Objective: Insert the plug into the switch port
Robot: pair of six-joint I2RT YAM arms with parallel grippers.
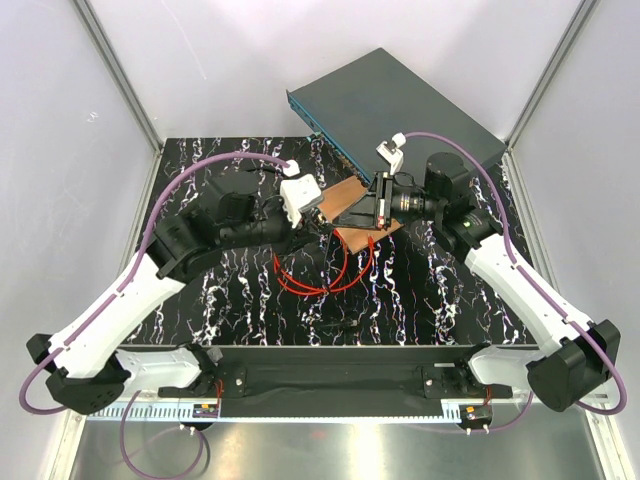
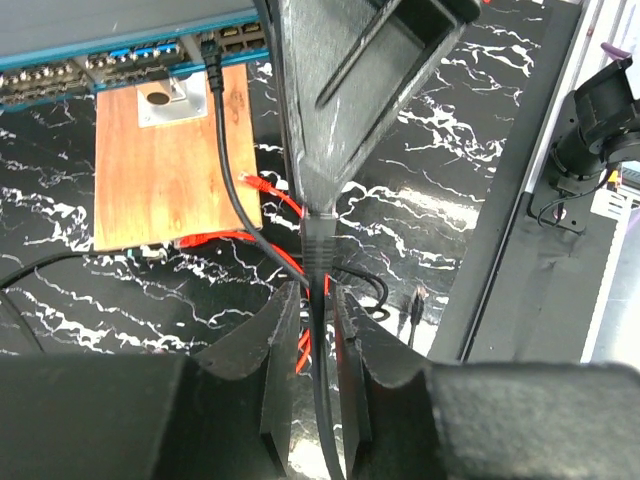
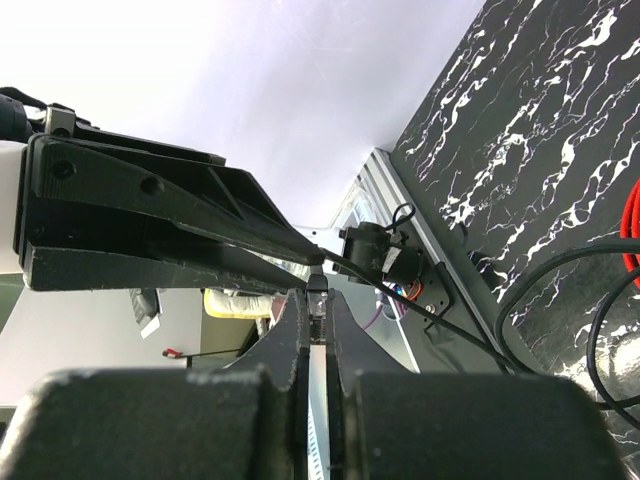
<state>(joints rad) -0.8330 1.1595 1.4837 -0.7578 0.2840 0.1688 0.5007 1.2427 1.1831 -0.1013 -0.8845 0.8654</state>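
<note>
Seen from above, the switch (image 1: 400, 105) has a port row too small to tell one socket from the next. The left wrist view cuts that row off at its left edge. The black cable (image 2: 235, 190) has its end buried inside the right gripper (image 3: 317, 297).

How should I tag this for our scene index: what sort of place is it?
Probably a robotics lab enclosure: white walls in aluminium framing, two arms bolted to a marbled table, a network switch.

walls: plain white panels (image 1: 200, 60) close me in on the left, back and right | frame: silver aluminium posts (image 1: 118, 75) at the corners | table: black marble-patterned tabletop with white veins (image 1: 230, 300) under me | near edge: brushed steel sheet (image 1: 330, 450) | light: bright, even
</note>
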